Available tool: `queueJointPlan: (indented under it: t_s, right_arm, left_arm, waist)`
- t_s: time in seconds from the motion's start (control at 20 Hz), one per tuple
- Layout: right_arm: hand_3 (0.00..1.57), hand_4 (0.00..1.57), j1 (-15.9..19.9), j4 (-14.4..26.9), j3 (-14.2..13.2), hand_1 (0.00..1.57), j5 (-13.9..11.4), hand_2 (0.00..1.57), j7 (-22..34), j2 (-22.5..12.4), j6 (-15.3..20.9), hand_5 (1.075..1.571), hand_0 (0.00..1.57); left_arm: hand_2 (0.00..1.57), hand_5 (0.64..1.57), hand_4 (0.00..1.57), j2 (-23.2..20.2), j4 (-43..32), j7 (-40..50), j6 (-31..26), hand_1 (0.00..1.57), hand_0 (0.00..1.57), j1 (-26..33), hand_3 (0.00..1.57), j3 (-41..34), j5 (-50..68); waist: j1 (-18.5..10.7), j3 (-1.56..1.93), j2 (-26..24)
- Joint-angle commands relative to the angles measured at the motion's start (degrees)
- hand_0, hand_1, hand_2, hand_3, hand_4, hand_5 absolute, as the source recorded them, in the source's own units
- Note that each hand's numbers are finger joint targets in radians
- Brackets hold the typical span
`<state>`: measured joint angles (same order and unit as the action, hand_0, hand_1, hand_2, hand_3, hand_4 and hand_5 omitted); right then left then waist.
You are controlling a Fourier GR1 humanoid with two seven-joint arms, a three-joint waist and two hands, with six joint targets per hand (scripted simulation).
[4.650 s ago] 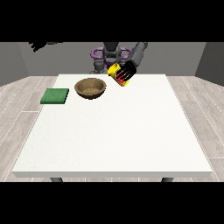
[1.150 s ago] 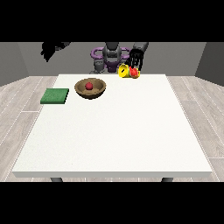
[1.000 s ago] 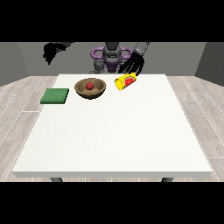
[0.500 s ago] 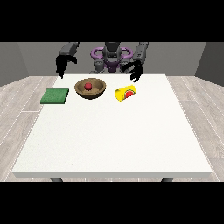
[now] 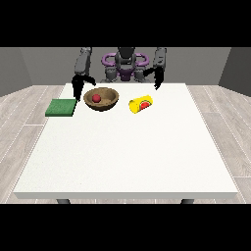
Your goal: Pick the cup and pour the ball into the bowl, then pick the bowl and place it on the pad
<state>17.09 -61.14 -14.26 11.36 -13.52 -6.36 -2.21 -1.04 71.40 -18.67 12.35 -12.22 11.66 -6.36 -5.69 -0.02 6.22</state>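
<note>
We see the bowl [image 5: 101,99] with the red ball [image 5: 97,98] already inside it, so the pour looks done and the step in hand is lifting the bowl to the green pad [image 5: 62,107]. The bowl sits just beside the fingers [image 5: 76,91] of the hand at the view's left [image 5: 78,86], which point downward and hold nothing; how far they are spread we cannot tell. The pad lies just below those fingers, between the bowl and the surface's [image 5: 127,152] left edge.

We would take the bowl by its near rim and keep it level so the ball stays in. The yellow cup [image 5: 140,104] lies on its side below the fingers of the hand at the view's right [image 5: 157,80], which hold nothing.

The pad sits close to the edge, so the travel should be short; open room lies toward the camera.
</note>
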Motion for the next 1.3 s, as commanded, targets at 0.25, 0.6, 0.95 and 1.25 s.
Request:
queueJointPlan:
  t_s: [0.25,0.6,0.95,1.25]
  right_arm:
    - [0.0,0.37,-1.3,13.8,0.8,0.0,-1.3,0.0,-10.4,0.5,-2.3,1.571,0.0]
    - [0.0,0.35,2.4,25.8,-1.0,0.0,-1.2,0.0,-18.3,-1.0,-3.2,1.571,0.0]
    - [0.0,0.48,7.3,27.7,-2.5,0.0,1.6,0.0,-17.2,0.9,-1.6,1.565,0.0]
    - [1.01,0.84,4.4,31.1,-8.0,1.57,5.7,1.57,-18.0,-0.4,0.0,1.457,1.57]
  left_arm:
    - [0.0,1.429,0.95,-1.8,2.9,-0.3,-3.7,0.0,0.0,3.1,0.0,-2.5,0.5]
    - [0.0,1.427,0.96,-0.3,8.1,0.8,-3.1,0.0,0.0,5.8,0.0,0.6,-3.3]
    - [0.0,1.422,0.95,-0.4,6.7,0.8,-4.0,0.0,0.0,2.8,0.0,-1.6,-3.1]
    - [0.0,1.421,0.95,-2.5,12.8,2.2,-6.5,0.0,0.0,0.2,0.0,-1.4,-2.4]
  waist:
    - [0.9,0.04,-1.6]
    - [-1.3,0.05,-0.1]
    - [-0.4,0.04,1.8]
    - [-4.4,0.1,8.2]
